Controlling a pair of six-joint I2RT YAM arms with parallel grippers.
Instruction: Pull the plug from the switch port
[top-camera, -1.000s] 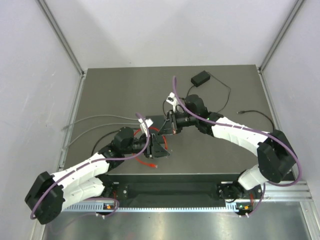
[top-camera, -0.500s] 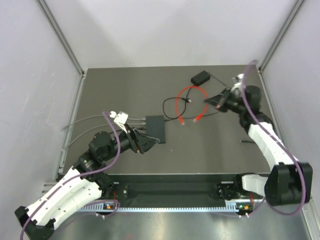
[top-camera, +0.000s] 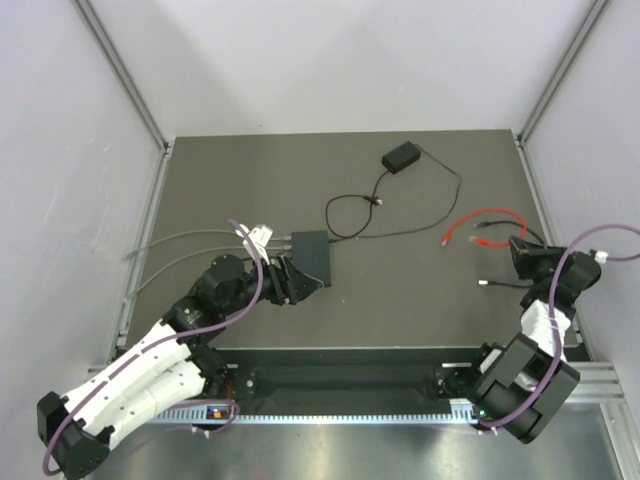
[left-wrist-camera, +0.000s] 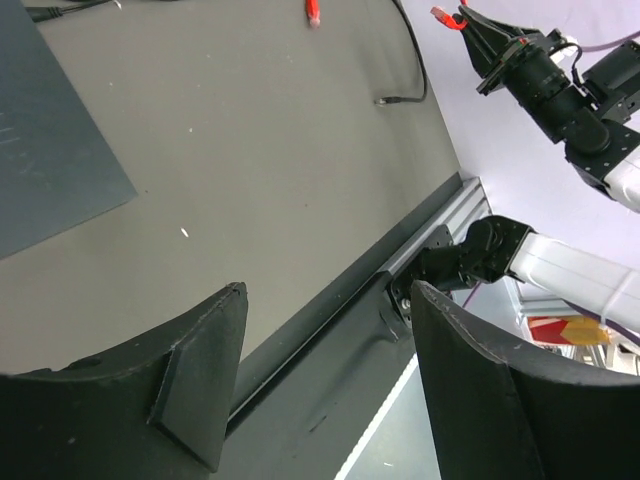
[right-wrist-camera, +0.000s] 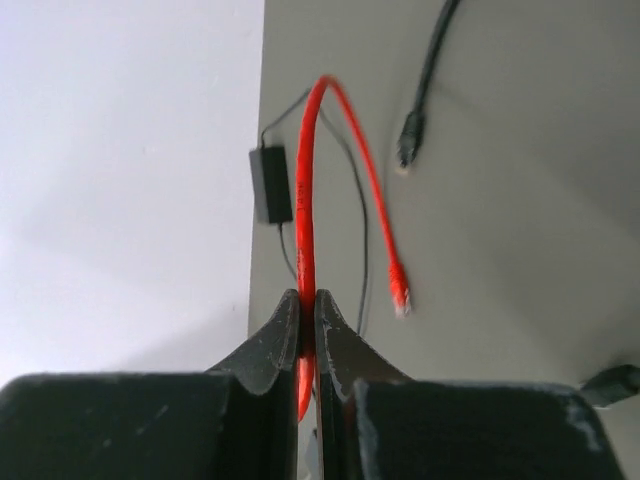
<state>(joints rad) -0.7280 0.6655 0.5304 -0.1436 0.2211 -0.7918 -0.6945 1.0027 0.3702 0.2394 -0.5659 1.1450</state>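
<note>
The switch (top-camera: 311, 254), a flat black box, lies mid-table with grey cables (top-camera: 190, 240) in its left edge; its corner (left-wrist-camera: 50, 150) shows in the left wrist view. My left gripper (top-camera: 296, 279) (left-wrist-camera: 328, 295) hovers open and empty just left of its near end. Far right, my right gripper (top-camera: 519, 250) (right-wrist-camera: 306, 300) is shut on a red cable (top-camera: 490, 213) (right-wrist-camera: 305, 200). The cable arches over the table, well clear of the switch. Its red plug (top-camera: 447, 240) (right-wrist-camera: 399, 290) hangs free, and a second red end (top-camera: 478, 241) dangles beside it.
A small black power brick (top-camera: 402, 157) (right-wrist-camera: 270, 185) sits at the back, its thin cord (top-camera: 350, 215) looping toward the switch. A loose black cord end (top-camera: 483, 284) (right-wrist-camera: 410, 130) lies near the right arm. The table's metal front rail (left-wrist-camera: 400, 270) shows between the left fingers in the left wrist view.
The right arm swung from the switch to the table's right side, carrying the red cable with both ends free. The left gripper opened and drew back slightly from the switch.
</note>
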